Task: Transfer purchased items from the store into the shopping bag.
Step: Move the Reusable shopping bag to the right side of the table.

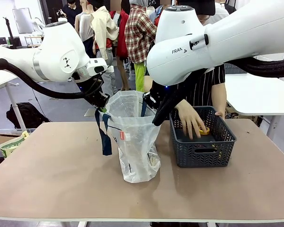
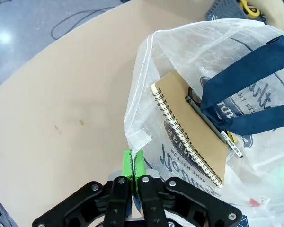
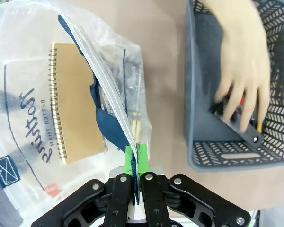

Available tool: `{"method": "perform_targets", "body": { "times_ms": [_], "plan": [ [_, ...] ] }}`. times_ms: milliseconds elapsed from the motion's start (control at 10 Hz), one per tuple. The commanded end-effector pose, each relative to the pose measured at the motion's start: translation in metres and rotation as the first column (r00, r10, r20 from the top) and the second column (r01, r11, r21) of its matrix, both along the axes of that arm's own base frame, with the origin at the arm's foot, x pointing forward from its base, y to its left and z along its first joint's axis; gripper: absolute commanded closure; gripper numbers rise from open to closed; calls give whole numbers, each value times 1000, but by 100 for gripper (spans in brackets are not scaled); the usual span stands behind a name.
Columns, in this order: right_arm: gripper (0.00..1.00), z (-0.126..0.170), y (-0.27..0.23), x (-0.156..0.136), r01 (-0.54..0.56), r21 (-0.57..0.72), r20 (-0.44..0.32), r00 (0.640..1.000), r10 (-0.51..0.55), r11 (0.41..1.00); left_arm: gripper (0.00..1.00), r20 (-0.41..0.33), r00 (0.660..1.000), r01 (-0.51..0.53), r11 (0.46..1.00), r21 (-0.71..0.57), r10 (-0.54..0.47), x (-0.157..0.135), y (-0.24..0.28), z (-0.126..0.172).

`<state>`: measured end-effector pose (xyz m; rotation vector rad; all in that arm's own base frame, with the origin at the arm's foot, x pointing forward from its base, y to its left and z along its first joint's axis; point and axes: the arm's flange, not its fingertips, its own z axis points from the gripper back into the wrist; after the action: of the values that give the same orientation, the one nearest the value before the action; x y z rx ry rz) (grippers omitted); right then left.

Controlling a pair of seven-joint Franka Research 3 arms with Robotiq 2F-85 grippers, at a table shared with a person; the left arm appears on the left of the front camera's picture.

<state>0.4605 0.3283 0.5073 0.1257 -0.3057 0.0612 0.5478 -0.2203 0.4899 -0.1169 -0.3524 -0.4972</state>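
Two tools hold one translucent white crinkly plastic bag with navy straps (image 1: 135, 146) open at the middle of the table (image 1: 57, 165) in the front view. The left tool (image 1: 100, 101) pinches the rim at the bag's 10 o'clock, the right tool (image 1: 157, 118) at its 2 o'clock. One dark grey lattice plastic basket (image 1: 203, 146) stands just beside the bag at 3 o'clock. One person's hand (image 1: 191, 120) reaches inside it, by one yellow roll (image 1: 205, 130).

In the left wrist view, the left tool (image 2: 133, 158) has its green pads pressed together on the bag (image 2: 180, 56) rim. Inside lies one brown spiral notebook (image 2: 194, 127), with one navy strap (image 2: 246, 101) beside it.

In the right wrist view, the right tool (image 3: 134, 153) is clamped likewise on the rim. The notebook (image 3: 75, 99) is at 9 o'clock and the basket (image 3: 199, 94) at 3 o'clock, with the blurred hand (image 3: 241, 66) in it.
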Motion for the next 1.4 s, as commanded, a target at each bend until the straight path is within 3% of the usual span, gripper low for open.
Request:
{"method": "perform_targets", "body": {
  "times_ms": [0, 1300],
  "plan": [
    [100, -1, -3, -2, 11, 8, 11, 1000, -11, 1000, 100, 3, 1000, -3, 1000, 0, 3, 0, 2, 1],
    [100, -1, -3, -2, 11, 8, 11, 1000, -11, 1000, 100, 3, 1000, -3, 1000, 0, 3, 0, 2, 1]
  ]
}}
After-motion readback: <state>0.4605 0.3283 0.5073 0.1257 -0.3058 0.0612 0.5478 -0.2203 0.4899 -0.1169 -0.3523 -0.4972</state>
